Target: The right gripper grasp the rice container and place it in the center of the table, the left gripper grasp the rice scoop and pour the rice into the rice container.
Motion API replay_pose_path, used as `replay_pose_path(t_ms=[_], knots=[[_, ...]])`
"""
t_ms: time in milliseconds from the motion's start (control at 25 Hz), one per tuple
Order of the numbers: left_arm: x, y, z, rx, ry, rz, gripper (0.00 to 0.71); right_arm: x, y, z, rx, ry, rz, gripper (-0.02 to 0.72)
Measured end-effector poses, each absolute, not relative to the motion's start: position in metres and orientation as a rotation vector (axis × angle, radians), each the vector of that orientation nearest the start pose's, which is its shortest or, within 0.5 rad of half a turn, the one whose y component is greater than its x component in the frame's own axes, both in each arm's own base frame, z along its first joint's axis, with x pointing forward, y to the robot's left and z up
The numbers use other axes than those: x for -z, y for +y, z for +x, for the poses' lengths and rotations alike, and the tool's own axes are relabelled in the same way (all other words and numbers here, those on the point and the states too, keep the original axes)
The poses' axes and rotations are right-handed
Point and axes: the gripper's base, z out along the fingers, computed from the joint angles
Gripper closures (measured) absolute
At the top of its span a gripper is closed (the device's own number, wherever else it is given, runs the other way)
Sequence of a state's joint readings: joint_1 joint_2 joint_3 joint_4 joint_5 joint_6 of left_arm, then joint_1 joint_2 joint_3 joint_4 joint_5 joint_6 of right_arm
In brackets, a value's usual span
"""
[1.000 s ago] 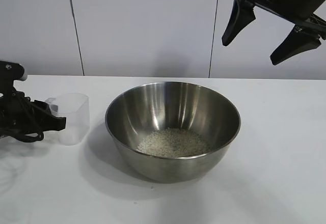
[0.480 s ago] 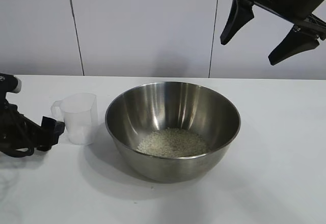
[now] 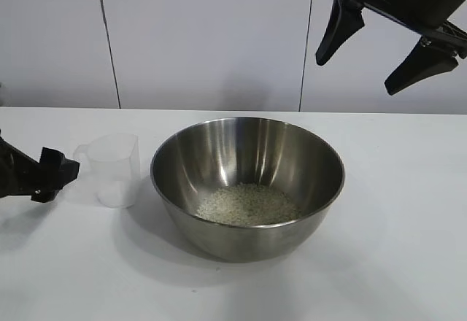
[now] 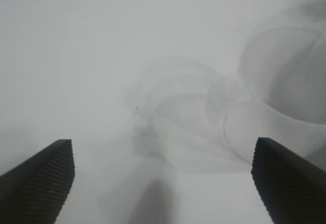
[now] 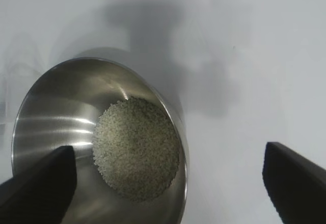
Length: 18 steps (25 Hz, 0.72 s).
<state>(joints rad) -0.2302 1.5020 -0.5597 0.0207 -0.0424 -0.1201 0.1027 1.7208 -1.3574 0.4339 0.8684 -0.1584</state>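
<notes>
The steel rice container (image 3: 246, 182) stands in the middle of the white table (image 3: 394, 248) with a heap of rice (image 3: 248, 204) in its bottom; it also shows in the right wrist view (image 5: 76, 132) with the rice (image 5: 135, 147). The clear plastic rice scoop (image 3: 113, 169) stands upright on the table just left of the bowl, empty, and shows in the left wrist view (image 4: 285, 107). My left gripper (image 3: 55, 171) is open, low at the table's left edge, apart from the scoop. My right gripper (image 3: 376, 47) is open and empty, high above the table's right side.
A white panelled wall (image 3: 204, 36) runs behind the table. Bare tabletop lies in front of the bowl and to its right.
My left gripper has let go of the scoop and drawn back to the left. The scoop now stands upright by itself. The right gripper has barely moved.
</notes>
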Motion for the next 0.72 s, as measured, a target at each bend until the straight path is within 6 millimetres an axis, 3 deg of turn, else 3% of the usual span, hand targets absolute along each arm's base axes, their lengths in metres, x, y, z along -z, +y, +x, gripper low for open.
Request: replay_pose_path(t_ms=[240, 440, 560, 720], knots=[[-0.238, -0.064, 0.271, 0.151, 2.504, 0.155, 0.017, -0.273, 0.067, 0.362, -0.517, 2.665, -0.068, 0.021], [-0.283, -0.083, 0.284, 0.379, 2.532, 0.154, 0.017, -0.273, 0.068, 0.362, -0.538, 2.662, -0.065, 0.021], [-0.299, -0.096, 0.296, 0.551, 2.549, 0.122, 0.017, -0.274, 0.069, 0.362, -0.556, 2.656, -0.075, 0.021], [-0.302, -0.109, 0.317, 0.682, 2.593, 0.105, 0.017, -0.275, 0.072, 0.362, -0.596, 2.647, -0.065, 0.021]])
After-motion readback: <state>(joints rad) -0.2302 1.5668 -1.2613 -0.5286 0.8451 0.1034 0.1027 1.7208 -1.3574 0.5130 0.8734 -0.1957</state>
